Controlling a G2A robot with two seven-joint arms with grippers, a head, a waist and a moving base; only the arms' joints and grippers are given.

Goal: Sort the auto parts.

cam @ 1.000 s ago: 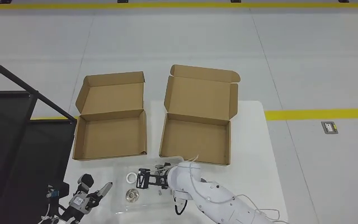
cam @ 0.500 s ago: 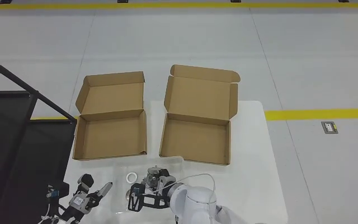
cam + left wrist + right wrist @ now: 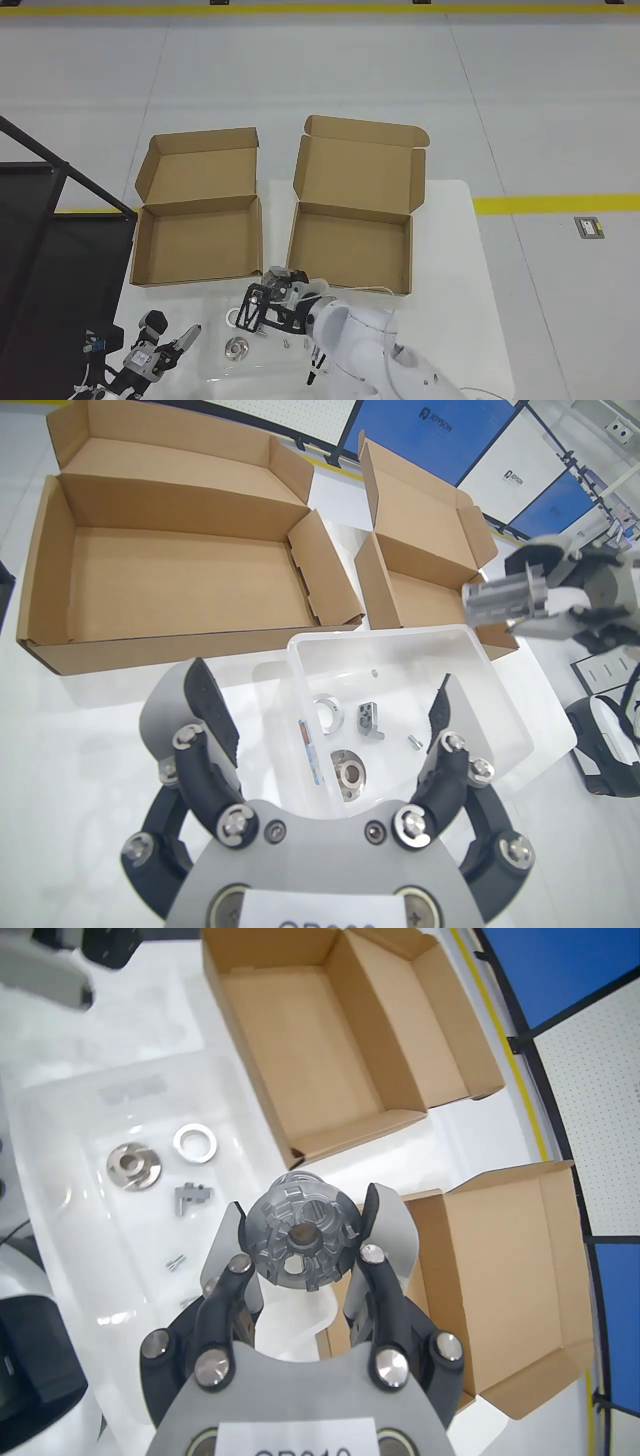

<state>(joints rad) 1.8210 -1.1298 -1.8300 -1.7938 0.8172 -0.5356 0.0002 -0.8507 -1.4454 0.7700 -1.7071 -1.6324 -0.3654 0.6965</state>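
The right gripper (image 3: 304, 1215) is clamping a grey cast hub (image 3: 300, 1240), a short drum with a central bore, cut-outs in its face and raised lugs round the rim. It is looking solid and metallic, so it is probably heavy for its size, stiff, and in no danger of crushing. The likelier risk is the smooth curved wall turning or sliding between the pads. Taking it across the drum's diameter, as here, is the sound hold, and the lugs are offering some purchase.

The two fingers (image 3: 372, 1208) are pressing on opposite sides of the drum wall. The bored face is turning towards the wrist camera, and the hub is sitting out at the fingertips rather than deep in the jaws. It is hanging clear of every surface, above the far edge of the clear plastic tray (image 3: 60, 1093) and just short of the boxes.

Inside the tray, a flanged bushing (image 3: 134, 1165), a plain ring (image 3: 196, 1142), a small bracket (image 3: 192, 1198) and a tiny pin (image 3: 175, 1262) are lying loose and apart from one another.

At the tray's left side, the left gripper (image 3: 321, 682) is hovering with its fingers spread wide and holding nothing.

Beyond the tray, the left cardboard box (image 3: 197, 245) and the right cardboard box (image 3: 350, 250) are standing side by side on the white table (image 3: 450, 300). Both have their lids folded back and their floors bare, and the hub is nearer to the right one.
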